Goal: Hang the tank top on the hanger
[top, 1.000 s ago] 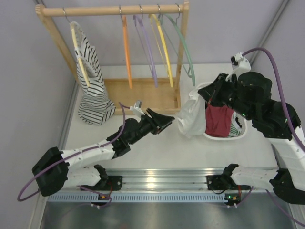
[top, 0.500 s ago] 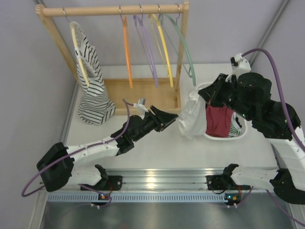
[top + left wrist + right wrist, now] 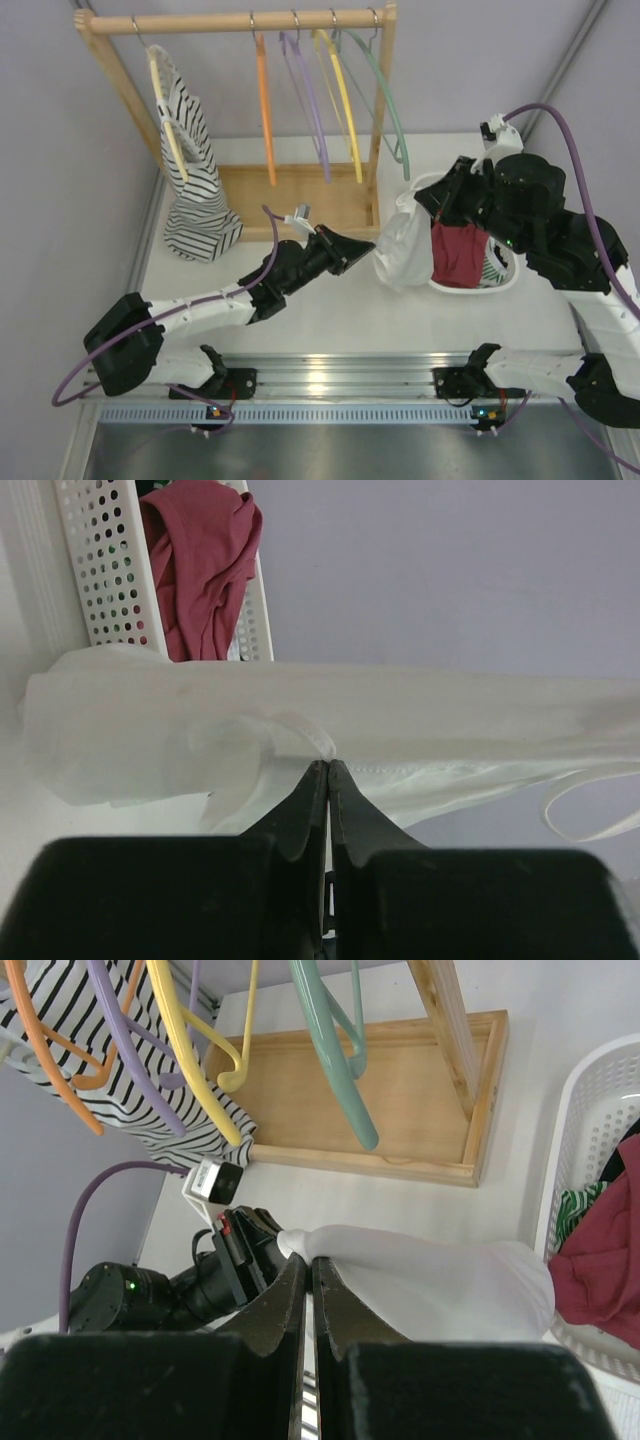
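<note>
The white tank top hangs stretched between both grippers, in front of the basket. My right gripper is shut on its upper end. In the right wrist view the fabric runs out from the shut right gripper. My left gripper is shut on the left edge, partway up. In the left wrist view the left gripper pinches a fold of the tank top. The orange hanger hangs empty on the rack's rod, also in the right wrist view.
A wooden rack stands at the back with purple, yellow and green hangers. A striped top hangs at its left. The white basket at right holds a dark red garment.
My left gripper has reached a little farther right and closed on the tank top's left edge. The right gripper has stayed shut on the upper end.
</note>
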Robot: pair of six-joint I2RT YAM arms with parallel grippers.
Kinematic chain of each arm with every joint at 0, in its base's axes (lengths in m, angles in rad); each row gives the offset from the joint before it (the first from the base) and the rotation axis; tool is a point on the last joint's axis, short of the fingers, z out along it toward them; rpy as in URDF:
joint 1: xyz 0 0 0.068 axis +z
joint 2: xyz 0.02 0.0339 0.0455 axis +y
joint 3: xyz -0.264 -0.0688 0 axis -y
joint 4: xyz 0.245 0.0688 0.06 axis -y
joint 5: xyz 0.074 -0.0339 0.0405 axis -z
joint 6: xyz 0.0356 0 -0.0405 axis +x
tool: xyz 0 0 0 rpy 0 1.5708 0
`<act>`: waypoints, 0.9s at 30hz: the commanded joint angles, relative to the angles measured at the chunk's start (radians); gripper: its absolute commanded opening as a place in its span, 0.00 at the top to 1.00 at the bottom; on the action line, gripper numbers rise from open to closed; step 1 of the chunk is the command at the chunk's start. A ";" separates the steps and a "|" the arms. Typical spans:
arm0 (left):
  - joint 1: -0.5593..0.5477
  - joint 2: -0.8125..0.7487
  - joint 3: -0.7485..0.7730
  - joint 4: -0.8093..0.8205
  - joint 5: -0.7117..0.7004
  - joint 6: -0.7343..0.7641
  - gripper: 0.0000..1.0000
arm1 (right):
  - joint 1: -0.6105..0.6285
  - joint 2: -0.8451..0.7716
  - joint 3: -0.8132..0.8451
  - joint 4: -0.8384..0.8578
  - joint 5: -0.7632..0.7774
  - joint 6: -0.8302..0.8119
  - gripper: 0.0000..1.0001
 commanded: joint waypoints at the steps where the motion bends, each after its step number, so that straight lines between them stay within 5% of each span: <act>1: -0.004 -0.020 0.024 0.072 0.004 0.030 0.97 | 0.020 -0.011 -0.008 0.026 0.015 0.004 1.00; 14: -0.010 -0.445 0.136 -0.540 -0.153 0.369 1.00 | 0.022 -0.018 -0.047 0.080 0.058 0.020 1.00; 23: -0.010 -0.444 0.504 -0.807 -0.185 0.591 1.00 | 0.020 0.004 0.015 0.124 0.050 0.043 1.00; 27: -0.010 -0.416 0.543 -0.867 -0.163 0.614 1.00 | 0.022 -0.036 -0.072 0.165 0.053 0.079 1.00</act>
